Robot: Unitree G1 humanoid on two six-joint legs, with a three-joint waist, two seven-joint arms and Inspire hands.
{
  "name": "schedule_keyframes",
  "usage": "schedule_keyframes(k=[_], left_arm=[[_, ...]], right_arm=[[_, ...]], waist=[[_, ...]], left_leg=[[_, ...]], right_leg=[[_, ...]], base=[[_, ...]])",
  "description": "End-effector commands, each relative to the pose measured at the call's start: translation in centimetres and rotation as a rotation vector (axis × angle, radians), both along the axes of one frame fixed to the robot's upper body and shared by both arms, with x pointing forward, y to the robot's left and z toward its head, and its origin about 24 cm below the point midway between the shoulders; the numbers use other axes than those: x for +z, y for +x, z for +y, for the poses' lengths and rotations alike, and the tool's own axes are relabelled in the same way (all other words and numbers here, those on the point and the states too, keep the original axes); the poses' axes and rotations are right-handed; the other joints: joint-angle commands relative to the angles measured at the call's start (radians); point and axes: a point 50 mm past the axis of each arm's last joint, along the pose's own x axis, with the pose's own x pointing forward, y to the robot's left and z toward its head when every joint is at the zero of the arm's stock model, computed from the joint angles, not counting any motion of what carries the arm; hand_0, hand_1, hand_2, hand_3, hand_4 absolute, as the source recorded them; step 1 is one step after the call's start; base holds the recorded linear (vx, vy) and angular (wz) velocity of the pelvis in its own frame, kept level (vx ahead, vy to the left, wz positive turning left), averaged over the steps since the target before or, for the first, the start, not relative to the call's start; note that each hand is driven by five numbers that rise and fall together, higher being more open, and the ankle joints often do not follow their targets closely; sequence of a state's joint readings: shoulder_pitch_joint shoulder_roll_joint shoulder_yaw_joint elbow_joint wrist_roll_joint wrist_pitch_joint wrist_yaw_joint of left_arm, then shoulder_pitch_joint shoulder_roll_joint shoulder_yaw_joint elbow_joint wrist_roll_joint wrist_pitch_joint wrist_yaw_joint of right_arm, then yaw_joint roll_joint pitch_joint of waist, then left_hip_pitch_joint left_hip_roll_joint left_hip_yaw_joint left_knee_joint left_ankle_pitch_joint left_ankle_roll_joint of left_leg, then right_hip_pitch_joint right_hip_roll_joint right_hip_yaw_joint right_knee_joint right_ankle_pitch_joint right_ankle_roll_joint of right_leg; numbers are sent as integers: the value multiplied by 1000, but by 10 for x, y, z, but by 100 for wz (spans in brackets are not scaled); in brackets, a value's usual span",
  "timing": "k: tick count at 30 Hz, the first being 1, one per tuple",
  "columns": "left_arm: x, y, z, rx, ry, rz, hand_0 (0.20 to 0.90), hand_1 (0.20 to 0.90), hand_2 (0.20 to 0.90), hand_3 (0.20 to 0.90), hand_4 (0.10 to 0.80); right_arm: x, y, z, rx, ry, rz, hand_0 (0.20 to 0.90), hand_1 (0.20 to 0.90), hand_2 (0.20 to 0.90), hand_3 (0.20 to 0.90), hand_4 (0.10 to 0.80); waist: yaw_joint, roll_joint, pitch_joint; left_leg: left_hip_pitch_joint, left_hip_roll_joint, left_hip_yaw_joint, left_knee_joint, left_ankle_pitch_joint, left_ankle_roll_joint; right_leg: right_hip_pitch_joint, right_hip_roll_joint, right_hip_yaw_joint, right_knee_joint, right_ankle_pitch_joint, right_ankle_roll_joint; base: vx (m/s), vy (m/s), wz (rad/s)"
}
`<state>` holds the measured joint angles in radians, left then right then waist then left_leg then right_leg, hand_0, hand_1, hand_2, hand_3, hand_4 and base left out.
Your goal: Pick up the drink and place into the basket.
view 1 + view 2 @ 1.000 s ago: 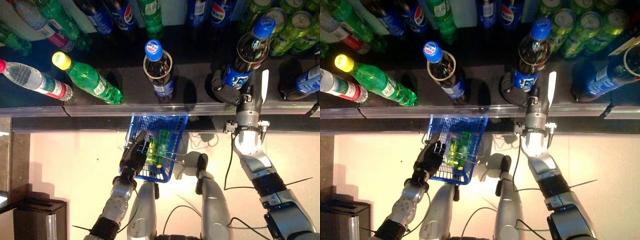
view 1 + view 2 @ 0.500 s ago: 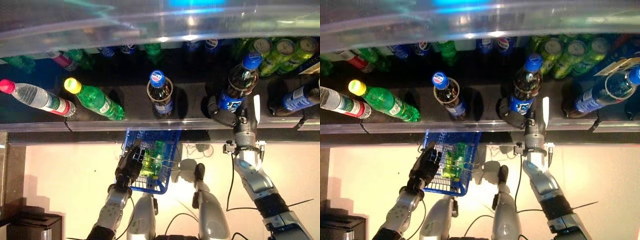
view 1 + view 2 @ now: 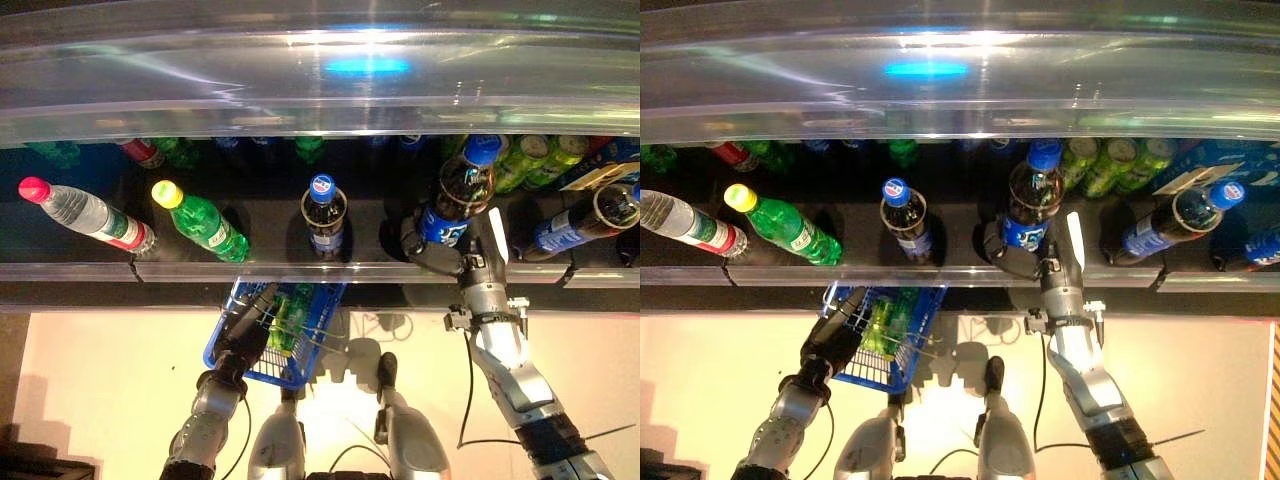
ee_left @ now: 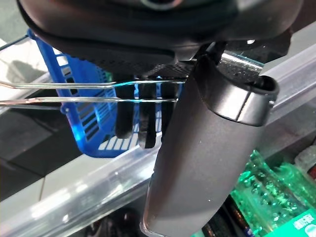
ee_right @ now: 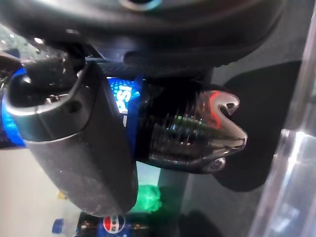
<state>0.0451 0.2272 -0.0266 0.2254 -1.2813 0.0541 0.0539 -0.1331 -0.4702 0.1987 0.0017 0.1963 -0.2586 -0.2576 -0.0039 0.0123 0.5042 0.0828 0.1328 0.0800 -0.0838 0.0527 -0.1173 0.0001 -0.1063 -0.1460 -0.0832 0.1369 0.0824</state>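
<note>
A dark cola bottle (image 3: 455, 195) with a blue cap and blue label is held tilted just above the black shelf, right of centre. My right hand (image 3: 440, 258) is shut round its lower part, just behind the shelf's front rail. In the right wrist view my thumb (image 5: 74, 138) and fingers wrap the bottle (image 5: 187, 133). My left hand (image 3: 245, 335) is shut on the thin wire handles (image 4: 74, 93) of the blue basket (image 3: 262, 372). The basket hangs just below the shelf edge, left of the bottle, with green drinks inside.
Other drinks are on the shelf: a water bottle with a pink cap (image 3: 85, 212), a green bottle with a yellow cap (image 3: 200, 220), a cola bottle in a ring (image 3: 323, 215), a blue bottle (image 3: 580, 220), green cans (image 3: 530, 160). A clear rail (image 3: 300, 272) runs along the front; a clear shelf edge (image 3: 300, 90) lies above.
The camera has moved, shifting the whole picture down. My right hand stays shut on the cola bottle and has drawn it a little nearer the front rail. The basket still hangs below the shelf.
</note>
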Motion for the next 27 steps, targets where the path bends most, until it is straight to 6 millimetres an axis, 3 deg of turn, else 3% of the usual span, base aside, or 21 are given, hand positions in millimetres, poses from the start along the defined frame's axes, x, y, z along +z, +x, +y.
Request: schedule_keyframes(k=[1, 15, 27], left_arm=[[57, 4, 4, -78, 68, -333, 300, 300, 300, 200, 100], [51, -14, 25, -26, 103, -300, 300, 300, 300, 200, 100], [50, -14, 26, -64, 177, -255, 300, 300, 300, 200, 100]], right_arm=[[35, -19, 6, 84, 20, -214, 300, 300, 300, 200, 100], [-8, -41, -9, 136, 10, 27, 300, 300, 300, 200, 100], [-5, -41, 3, 249, 19, 24, 300, 300, 300, 200, 100]], waist=[[-6, 11, -331], [-23, 0, -359], [-4, 5, -368]], left_leg=[[-54, -1, 1, -3, -4, 17], [-11, 18, 2, -3, -18, 12], [-17, -1, -49, -3, -20, 16]], right_leg=[[55, -37, 30, 22, -106, 47], [94, -32, 31, 39, -148, 42], [104, -32, 36, 47, -161, 39]], base=[[83, 28, -7], [60, 22, -4], [-11, -1, 1]])
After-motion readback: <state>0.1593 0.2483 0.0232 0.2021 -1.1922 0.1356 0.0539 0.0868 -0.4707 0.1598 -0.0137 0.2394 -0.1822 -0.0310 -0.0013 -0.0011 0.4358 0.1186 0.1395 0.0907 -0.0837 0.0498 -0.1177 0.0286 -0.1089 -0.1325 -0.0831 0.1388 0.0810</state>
